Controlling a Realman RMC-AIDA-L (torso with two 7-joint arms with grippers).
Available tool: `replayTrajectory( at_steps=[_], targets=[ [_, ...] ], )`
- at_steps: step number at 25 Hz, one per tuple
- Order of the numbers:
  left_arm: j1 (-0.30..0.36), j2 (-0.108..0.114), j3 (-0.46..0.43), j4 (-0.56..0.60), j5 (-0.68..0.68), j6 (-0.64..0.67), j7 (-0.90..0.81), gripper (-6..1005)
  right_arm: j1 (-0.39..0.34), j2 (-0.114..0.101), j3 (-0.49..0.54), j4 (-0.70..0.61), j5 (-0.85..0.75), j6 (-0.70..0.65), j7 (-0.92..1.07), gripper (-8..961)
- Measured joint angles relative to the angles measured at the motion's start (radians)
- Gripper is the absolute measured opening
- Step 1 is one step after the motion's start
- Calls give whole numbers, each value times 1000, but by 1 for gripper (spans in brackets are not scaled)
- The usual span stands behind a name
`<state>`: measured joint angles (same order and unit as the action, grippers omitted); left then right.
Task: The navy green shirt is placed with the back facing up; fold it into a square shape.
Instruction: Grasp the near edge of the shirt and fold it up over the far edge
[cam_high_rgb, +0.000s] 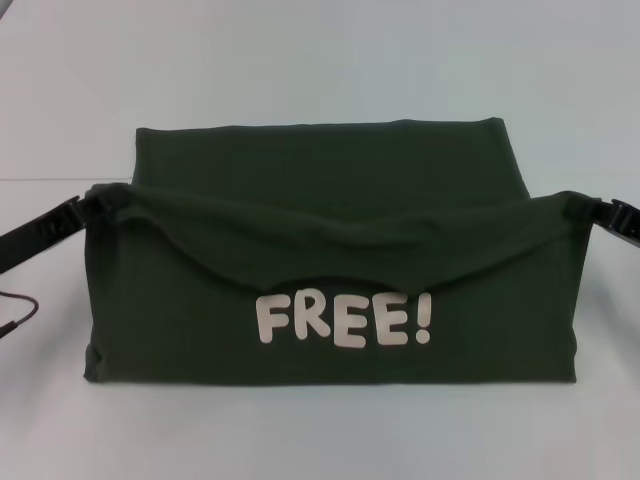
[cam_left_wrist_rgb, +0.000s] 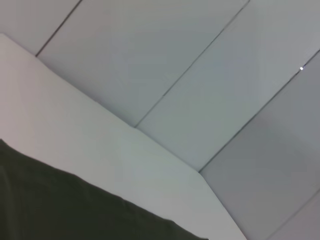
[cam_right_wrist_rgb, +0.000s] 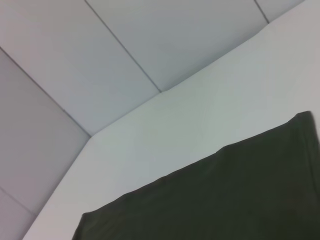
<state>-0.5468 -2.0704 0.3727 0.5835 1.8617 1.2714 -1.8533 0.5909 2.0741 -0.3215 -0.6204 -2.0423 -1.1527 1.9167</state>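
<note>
The navy green shirt is lying across the middle of the white desk, partly folded. Its near portion is being held up off the surface, showing the front with the white "FREE!" lettering facing the head camera. The lifted upper edge is sagging in a shallow curve between its two held corners. The bottom fold is resting along the desk's near side, running roughly parallel to the near edge. Behind the raised flap, the far part of the shirt is lying flat, its straight far edge sitting well short of the desk's far edge.

The left gripper is reaching in from the desk's left side and pinching the left corner of the raised edge. The right gripper is coming in from the right side and pinching the right corner at about the same height. Both are pressed onto the fabric, keeping the edge stretched between them.

Bare desk is showing on every side of the shirt: a broad band beyond the far edge, narrower strips left and right beneath the arms, and a strip in front of the bottom fold. In the wrist views, dark cloth is lying over the pale surface, with wall panels beyond the desk's edge.
</note>
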Motion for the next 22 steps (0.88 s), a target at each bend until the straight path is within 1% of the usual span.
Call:
replayTrajectory(
  at_steps=[7, 9, 15, 22],
  targets=[
    [-8, -17, 5, -3, -26, -76, 27, 67, 5, 4, -2, 14, 17, 57, -8, 62],
    [-11, -26, 3, -4, -26, -90, 51, 68, 9, 6, -3, 26, 17, 75, -30, 63],
    [-19, -61, 2, -3, -48, -145, 126, 68, 27, 12, -5, 72, 23, 150, -86, 67],
    [-35, -71, 7, -15, -61, -209, 151, 69, 39, 12, -13, 88, 28, 183, -95, 72]
  ],
)
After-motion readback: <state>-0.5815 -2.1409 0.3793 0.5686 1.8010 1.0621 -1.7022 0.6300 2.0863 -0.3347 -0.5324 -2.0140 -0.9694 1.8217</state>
